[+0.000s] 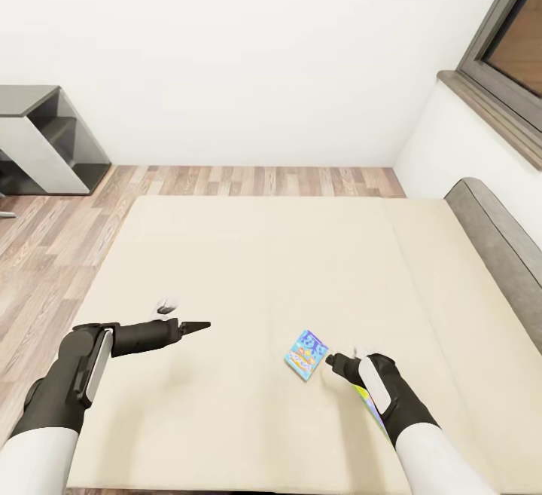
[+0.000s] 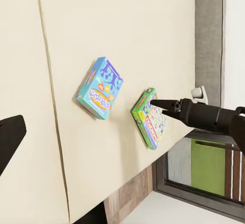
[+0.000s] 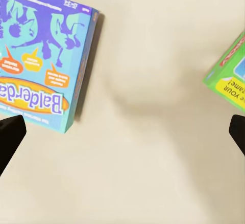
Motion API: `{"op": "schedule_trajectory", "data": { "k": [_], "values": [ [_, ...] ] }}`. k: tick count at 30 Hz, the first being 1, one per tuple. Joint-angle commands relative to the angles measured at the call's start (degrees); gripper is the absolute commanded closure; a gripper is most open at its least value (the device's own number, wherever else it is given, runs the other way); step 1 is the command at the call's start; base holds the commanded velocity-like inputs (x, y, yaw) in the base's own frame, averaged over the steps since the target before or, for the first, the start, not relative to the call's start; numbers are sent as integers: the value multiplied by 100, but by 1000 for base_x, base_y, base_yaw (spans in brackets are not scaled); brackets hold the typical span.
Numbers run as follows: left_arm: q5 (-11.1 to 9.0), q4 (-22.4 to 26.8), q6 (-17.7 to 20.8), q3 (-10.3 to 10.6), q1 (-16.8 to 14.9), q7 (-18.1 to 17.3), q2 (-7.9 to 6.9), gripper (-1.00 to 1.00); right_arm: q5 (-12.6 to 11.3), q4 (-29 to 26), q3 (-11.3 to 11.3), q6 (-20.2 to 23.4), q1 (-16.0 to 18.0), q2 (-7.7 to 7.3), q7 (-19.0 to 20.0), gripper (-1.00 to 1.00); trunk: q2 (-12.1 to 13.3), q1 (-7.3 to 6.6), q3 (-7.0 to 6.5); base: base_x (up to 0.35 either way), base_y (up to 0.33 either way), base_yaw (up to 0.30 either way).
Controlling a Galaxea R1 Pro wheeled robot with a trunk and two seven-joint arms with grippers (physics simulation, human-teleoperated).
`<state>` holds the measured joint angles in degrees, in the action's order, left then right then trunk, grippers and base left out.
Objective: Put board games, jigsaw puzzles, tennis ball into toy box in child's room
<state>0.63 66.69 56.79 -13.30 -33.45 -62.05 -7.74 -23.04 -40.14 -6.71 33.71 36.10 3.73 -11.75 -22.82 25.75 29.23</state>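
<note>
Room: white walls, wood-plank floor (image 1: 248, 178), a grey-framed window (image 1: 504, 50) past the headboard; the toy box and its surface are somewhere else, so neither game is packed yet.
Bed (image 1: 248, 254): wide beige mattress in two sections, grey headboard (image 1: 497, 239). I place everything below from it.
Blue board game (image 1: 306, 355): the "Balderdash" box lies flat on the mattress, near the long side edge where the robot stands; its long axis runs aslant to that edge.
Green-edged board game (image 2: 149, 117): flat on the mattress just beside the blue one, on the headboard side, a strip of bare mattress between them; from above the right forearm hides most of it.
Right pincer (image 1: 335, 362): hangs over the mattress just above that strip, fingers spread wide and holding nothing; the blue box lies off one fingertip, the green-edged box off the other.
Left pincer (image 1: 197, 325): over mid-mattress, well apart from both boxes; its fingers look spread wide open, though I cannot tell for certain.
Nearer arm: the right, by my judgement, and it must shift sideways onto one box before closing.
</note>
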Motion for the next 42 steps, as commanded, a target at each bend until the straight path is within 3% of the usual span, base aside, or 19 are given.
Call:
{"op": "schedule_trajectory", "data": {
  "k": [1, 26, 36, 42],
  "values": [
    [8, 2, 49, -6, -4, -26, 0, -100, -61, -17, -15, 17, 2, 5, -47, -100, -10, 3, 8, 0, 0, 0],
    [6, 67, 51, -22, -9, -51, -36, -100, -84, -1, -29, 45, 53, 1, -48, -100, -10, 3, 8, 0, 0, 0],
    [0, 98, 52, -20, -12, -52, -14, -100, -86, 74, -32, 339, 836, -26, -75, -100, -10, 3, 69, 0, 0, 0],
    [-1, 103, 52, -21, -12, -52, -17, -100, -76, 113, -33, 399, 1065, -30, -98, -100, -10, 3, 125, 0, 0, 0]
  ]
}}
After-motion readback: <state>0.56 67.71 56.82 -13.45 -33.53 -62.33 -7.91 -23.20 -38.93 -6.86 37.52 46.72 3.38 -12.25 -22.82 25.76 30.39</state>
